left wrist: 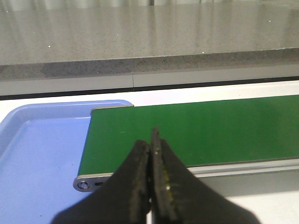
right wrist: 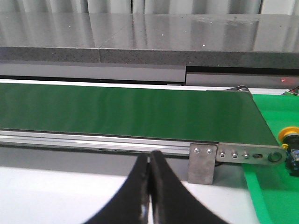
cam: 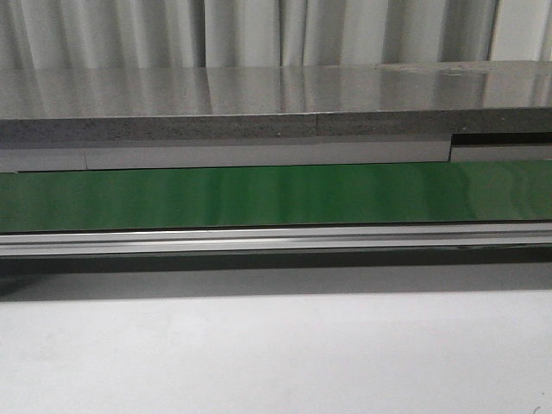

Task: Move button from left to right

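Observation:
The button [right wrist: 289, 144] shows only in the right wrist view: a yellow-orange ring head on a black body, lying in a green tray [right wrist: 271, 191] just past the belt's right end, partly cut off by the frame edge. My right gripper [right wrist: 150, 156] is shut and empty, in front of the conveyor rail and well apart from the button. My left gripper [left wrist: 150, 140] is shut and empty, over the near edge of the green belt [left wrist: 196, 130] near its left end. Neither gripper shows in the front view.
A green conveyor belt [cam: 276, 194] runs across the table with an aluminium rail [cam: 276, 237] in front. A blue tray [left wrist: 37, 154] sits at the belt's left end. A grey stone counter [cam: 276, 103] stands behind. White table [cam: 276, 354] lies in front.

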